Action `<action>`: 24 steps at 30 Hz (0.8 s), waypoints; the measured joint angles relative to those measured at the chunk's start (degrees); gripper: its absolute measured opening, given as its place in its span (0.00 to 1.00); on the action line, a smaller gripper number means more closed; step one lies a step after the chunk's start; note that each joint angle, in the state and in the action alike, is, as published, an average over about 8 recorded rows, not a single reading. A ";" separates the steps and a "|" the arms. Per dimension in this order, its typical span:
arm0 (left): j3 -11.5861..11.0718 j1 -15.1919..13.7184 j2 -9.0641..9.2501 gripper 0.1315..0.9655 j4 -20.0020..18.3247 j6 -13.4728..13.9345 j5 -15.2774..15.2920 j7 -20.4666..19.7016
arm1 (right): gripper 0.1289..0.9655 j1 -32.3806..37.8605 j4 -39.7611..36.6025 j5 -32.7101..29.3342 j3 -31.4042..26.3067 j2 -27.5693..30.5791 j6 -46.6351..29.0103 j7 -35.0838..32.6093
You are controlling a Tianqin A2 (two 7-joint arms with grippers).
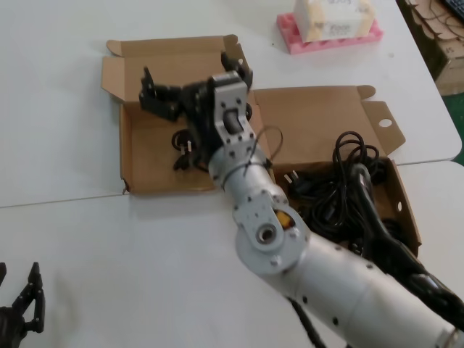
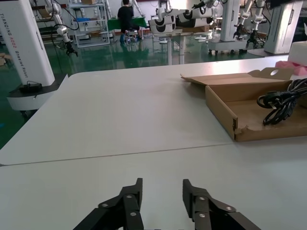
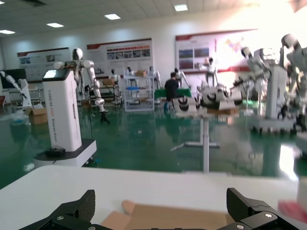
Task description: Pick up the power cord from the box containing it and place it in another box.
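Head view: two shallow cardboard boxes sit side by side on the white table. The right arm reaches across to the left box; its right gripper hangs over that box with fingers spread wide, holding nothing. Under the wrist, the power cord lies on the box floor as a small dark bundle, mostly hidden by the arm; which way its long axis runs cannot be told here. The right box holds a big tangle of black cables. A pink foam block carrying a pale packet sits far back on the table. The left gripper hovers over the near left corner of the table, well apart from both boxes.

Left wrist view: the left gripper hovers above the bare table, fingers parted, nothing between them. Farther off, the left box shows the power cord inside, its bundle lying roughly lengthwise along the box floor, plug end toward the box's near wall.

Right wrist view: the right gripper shows two dark fingers set wide apart, with cardboard below them.
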 joint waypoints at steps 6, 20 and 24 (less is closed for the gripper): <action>0.00 0.00 0.00 0.29 0.00 0.00 0.00 0.00 | 1.00 -5.73 3.93 -0.01 5.24 1.38 -2.65 0.00; 0.00 0.00 0.00 0.64 0.00 0.00 -0.01 0.01 | 1.00 -19.14 13.12 -0.02 17.49 4.60 -8.85 0.00; 0.00 0.00 0.00 0.75 0.00 0.00 -0.01 0.02 | 1.00 -22.89 15.70 -0.03 20.92 5.50 -10.58 0.00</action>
